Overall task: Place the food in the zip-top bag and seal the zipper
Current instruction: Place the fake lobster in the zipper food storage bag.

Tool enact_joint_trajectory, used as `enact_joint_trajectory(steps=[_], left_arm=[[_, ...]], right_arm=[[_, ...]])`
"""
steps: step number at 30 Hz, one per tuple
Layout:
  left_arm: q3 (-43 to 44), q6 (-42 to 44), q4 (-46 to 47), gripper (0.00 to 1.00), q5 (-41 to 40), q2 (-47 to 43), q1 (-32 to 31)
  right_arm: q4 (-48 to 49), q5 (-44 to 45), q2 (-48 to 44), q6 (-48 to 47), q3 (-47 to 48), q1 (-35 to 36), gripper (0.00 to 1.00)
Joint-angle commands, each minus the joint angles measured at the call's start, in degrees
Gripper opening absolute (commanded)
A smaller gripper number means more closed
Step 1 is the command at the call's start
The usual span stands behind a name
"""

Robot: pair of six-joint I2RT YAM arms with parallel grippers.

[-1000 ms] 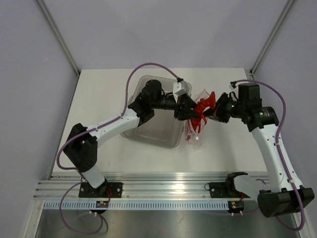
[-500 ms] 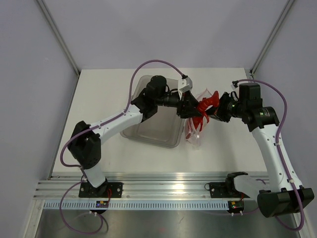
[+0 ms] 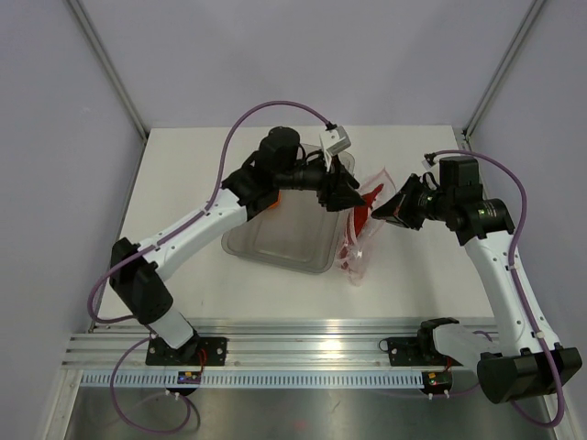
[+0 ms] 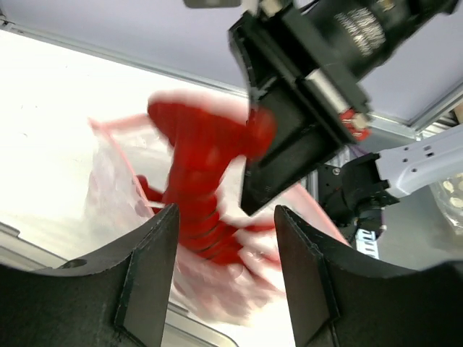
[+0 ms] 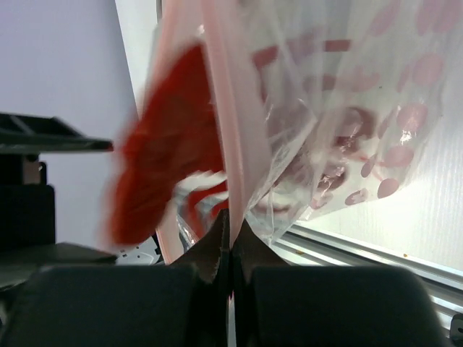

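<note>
The red lobster (image 3: 365, 216) hangs inside the clear zip-top bag (image 3: 357, 253), which has red printed spots. It shows blurred in the left wrist view (image 4: 194, 181) and in the right wrist view (image 5: 163, 155). My left gripper (image 3: 346, 199) is open and empty, just left of the bag's mouth, with the lobster beyond its fingers (image 4: 148, 282). My right gripper (image 3: 388, 213) is shut on the bag's pinkish zipper (image 5: 223, 108) and holds the mouth up (image 5: 231, 225). The orange fruit is partly in view in the tray, under my left arm; the green pepper is not in view.
A rigid clear rectangular tray (image 3: 275, 240) lies on the white table under my left arm, just left of the bag. The bag's lower end rests on the table beside the tray's right rim. A metal rail runs along the table's near edge.
My left gripper has let go of the lobster and drawn back to the left and up. The lobster has dropped lower into the bag. My right gripper still holds the bag's edge.
</note>
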Motion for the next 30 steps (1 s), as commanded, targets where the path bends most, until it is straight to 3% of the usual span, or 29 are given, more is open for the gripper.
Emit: enact_joint_trajectory(steps=[1,7,8,9,11,13,15,18,30], left_arm=[[-1.7,-3.1,-0.2,0.57,-0.7,-6.5,0.2],[-7.8,-6.2,2.0,0.63,-3.6,-8.4,0.3],[-8.0,-7.0,1.5,0.48,-5.6,-8.5,0.3],[-7.7,-8.3,1.1,0.41,-7.9,-8.4,0.3],[-6.8,-11.2,-1.4,0.34,-12.6,-7.4,0.5],[-5.8,-13.3,-3.1,0.35,-15.8,-6.5,0.5],[-5.7,-14.6,-4.2,0.46,-19.3,-6.2,0.5],[-5.8,-15.4,-5.6,0.49,-24.0,-6.2,0.5],[-3.2,-16.2,-13.3,0.48,-22.2,-1.6,-0.9]], right_arm=[[2.7,-2.1,-1.4,0.8,0.4,0.5,0.0],[3.7,-2.8,-1.3,1.3,0.3,0.5,0.0],[3.6,-2.9,-1.4,1.4,0.2,0.5,0.0],[3.7,-2.9,-1.6,1.3,0.2,0.5,0.0],[3.7,-2.8,-1.5,1.3,0.2,0.5,0.0],[4.0,-3.0,-1.8,1.3,0.0,0.5,0.0],[4.2,-3.2,-1.8,1.4,-0.3,0.5,0.0],[4.1,-3.4,-1.8,1.3,-0.3,0.5,0.0],[4.2,-3.2,-1.2,1.1,-0.4,0.6,0.0]])
